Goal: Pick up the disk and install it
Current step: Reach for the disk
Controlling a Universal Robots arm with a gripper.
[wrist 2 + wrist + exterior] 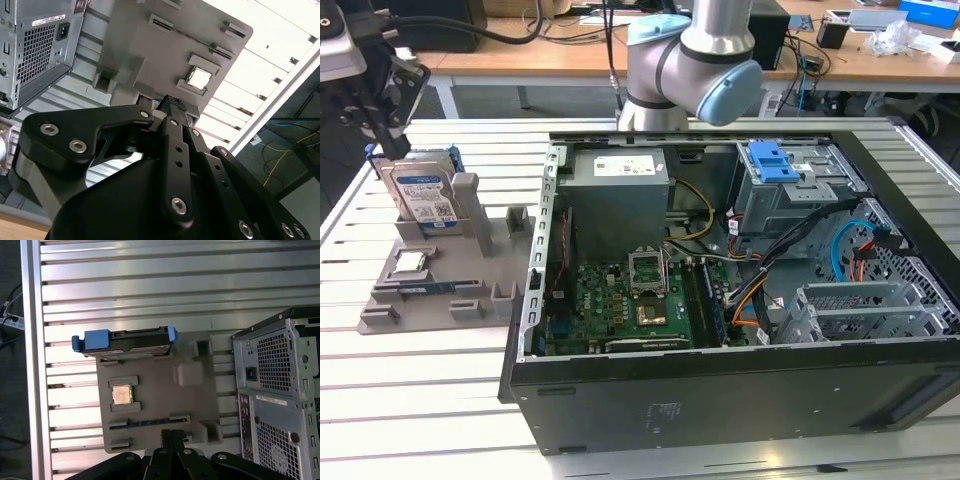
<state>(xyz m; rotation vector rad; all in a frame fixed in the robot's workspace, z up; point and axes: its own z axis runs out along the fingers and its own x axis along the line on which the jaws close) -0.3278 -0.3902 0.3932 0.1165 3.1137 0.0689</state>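
Note:
The disk [425,195] stands on edge in a slot of the grey holder [495,270] on the exterior view's left, its white-and-blue label facing out. In the first wrist view the disk [127,342] is seen from above, with blue carrier ends on both sides. My black gripper [388,135] hangs just above the disk's top edge and is apart from it. In both wrist views the fingers [171,436] [172,103] are pressed together with nothing between them, so the gripper is shut.
A small square silver chip [121,394] lies in the grey holder [160,400]. The open computer case [720,270] sits to the exterior view's right of the holder, with a blue bracket [770,160] on its drive bay. The slatted metal table [420,380] carries everything.

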